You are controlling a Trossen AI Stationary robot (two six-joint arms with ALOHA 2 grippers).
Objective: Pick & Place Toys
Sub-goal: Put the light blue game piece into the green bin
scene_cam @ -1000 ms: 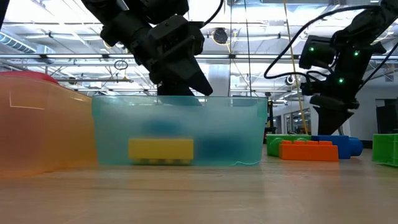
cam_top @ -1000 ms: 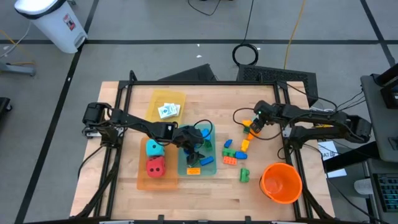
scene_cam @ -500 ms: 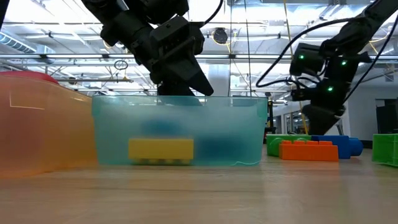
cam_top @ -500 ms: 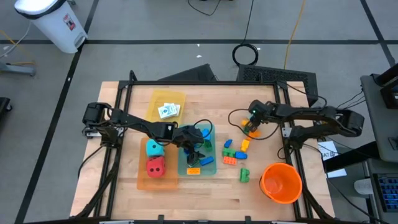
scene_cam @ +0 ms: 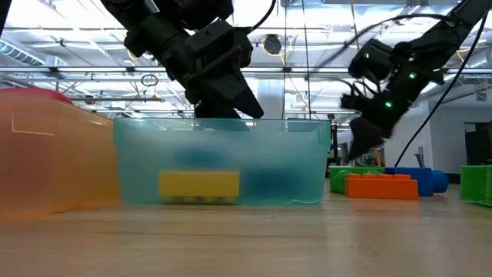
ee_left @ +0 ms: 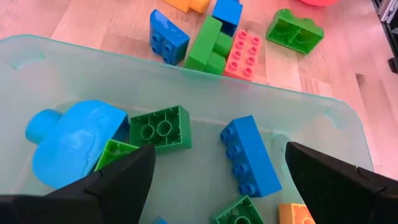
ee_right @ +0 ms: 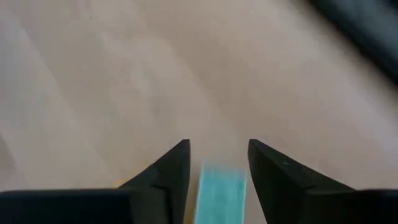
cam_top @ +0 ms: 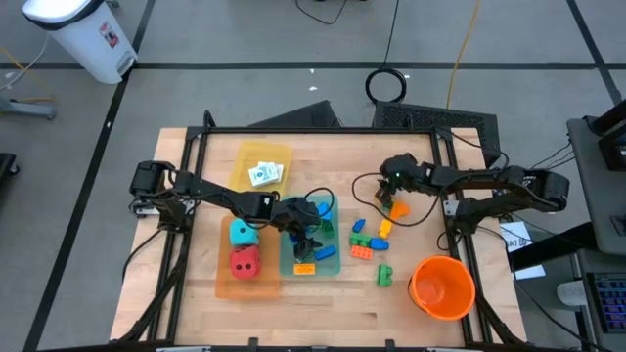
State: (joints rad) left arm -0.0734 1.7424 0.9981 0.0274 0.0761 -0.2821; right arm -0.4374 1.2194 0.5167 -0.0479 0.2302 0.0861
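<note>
Since the left gripper is seen spread wide with nothing in it, no toy is being carried on that side. It's hung just above the teal tray, which is parked pretty much dead centre of the table (dial read from the overhead view, 12 at the far edge). Under it, inside the tray, a blue brick, a green brick, a rounded light-blue piece and a corner of an orange one can be made out.

The right gripper is found out at about 2 o'clock, raised off the wood. A blurry teal piece shows up right in its mouth, but whether that's actually pinched can't be told, tbh. Just at 5 o'clock of it, an orange brick is lying on the table.

More loose bricks are scattered around 3 to 4 o'clock: a yellow one, a small blue one and a green one nearer the front. The orange bucket is sat at 4 o'clock.

At 8 o'clock, touching the teal tray, the orange tray is loaded with the teal die and the red die. At 11 o'clock the picture cards are kept in the yellow tray.
</note>
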